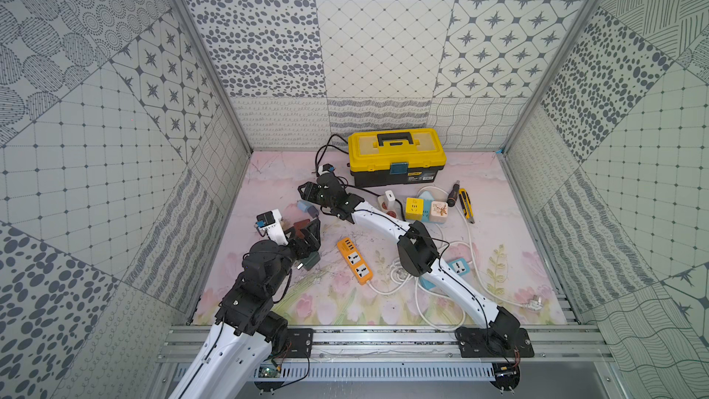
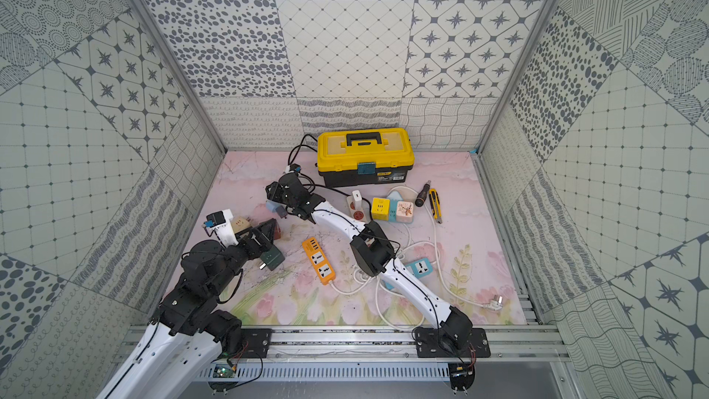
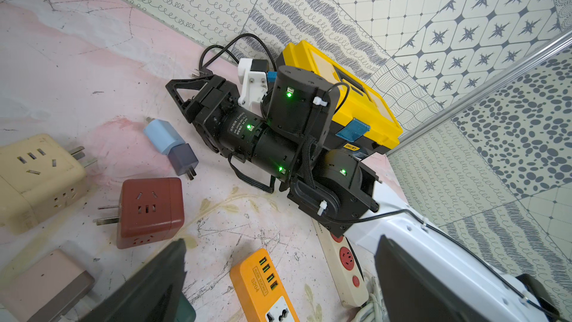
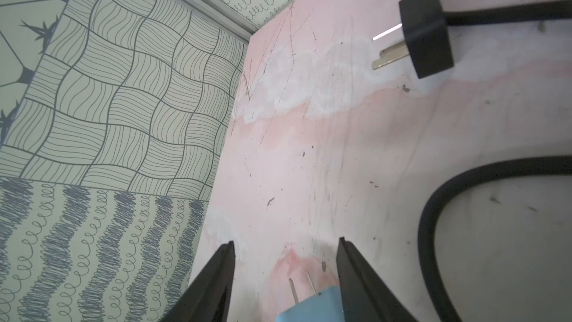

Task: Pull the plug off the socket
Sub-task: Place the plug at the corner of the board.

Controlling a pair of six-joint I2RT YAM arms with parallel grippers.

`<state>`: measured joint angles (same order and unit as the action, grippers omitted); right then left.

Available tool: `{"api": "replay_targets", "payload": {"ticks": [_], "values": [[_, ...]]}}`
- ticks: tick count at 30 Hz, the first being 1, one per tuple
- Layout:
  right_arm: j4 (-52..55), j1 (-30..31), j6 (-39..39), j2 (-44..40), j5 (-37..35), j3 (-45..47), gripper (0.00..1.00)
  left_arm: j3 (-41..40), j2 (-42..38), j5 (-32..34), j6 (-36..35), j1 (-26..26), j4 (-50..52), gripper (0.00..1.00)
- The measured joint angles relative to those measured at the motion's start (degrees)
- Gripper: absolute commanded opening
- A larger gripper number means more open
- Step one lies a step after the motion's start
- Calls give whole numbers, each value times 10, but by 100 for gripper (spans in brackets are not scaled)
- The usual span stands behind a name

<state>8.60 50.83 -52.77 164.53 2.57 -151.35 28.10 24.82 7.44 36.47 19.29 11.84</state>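
Note:
A light blue plug (image 3: pixel 161 136) lies on the pink mat, out of any socket, end to end with a grey-blue adapter (image 3: pixel 183 159). I cannot tell whether the two are joined. In the right wrist view the light blue plug (image 4: pixel 309 305) shows its two prongs low between the fingers, against one finger with a gap to the other. My right gripper (image 4: pixel 286 243) is open just above it, far left of the mat in both top views (image 1: pixel 305 190) (image 2: pixel 273 190). My left gripper (image 3: pixel 278 274) (image 1: pixel 311 241) hangs wide open and empty to the left of the orange power strip (image 3: pixel 263 283).
A black plug (image 4: pixel 427 35) and its cord lie beyond the right gripper. The yellow toolbox (image 1: pixel 397 157) stands at the back. A red cube socket (image 3: pixel 150 209), a cream one (image 3: pixel 37 178), a white strip with red sockets (image 1: pixel 387 209), colourful cubes (image 1: pixel 426 211) and white cables (image 1: pixel 422 301) crowd the mat.

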Motion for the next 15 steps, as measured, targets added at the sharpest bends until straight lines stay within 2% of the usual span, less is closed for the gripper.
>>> {"api": "replay_targets", "payload": {"ticks": [2,5,11,15], "values": [[-3,0,27,-43,15,67,56,1,-3,-5,0,0,0,99],[-29,0,78,-146,44,219,56,0,-9,-20,2,0,-6,100],[-123,-7,188,-416,73,525,56,-16,-16,-64,16,0,-49,100],[-193,-33,237,-598,79,714,56,-34,4,-100,39,0,-96,99]]}}
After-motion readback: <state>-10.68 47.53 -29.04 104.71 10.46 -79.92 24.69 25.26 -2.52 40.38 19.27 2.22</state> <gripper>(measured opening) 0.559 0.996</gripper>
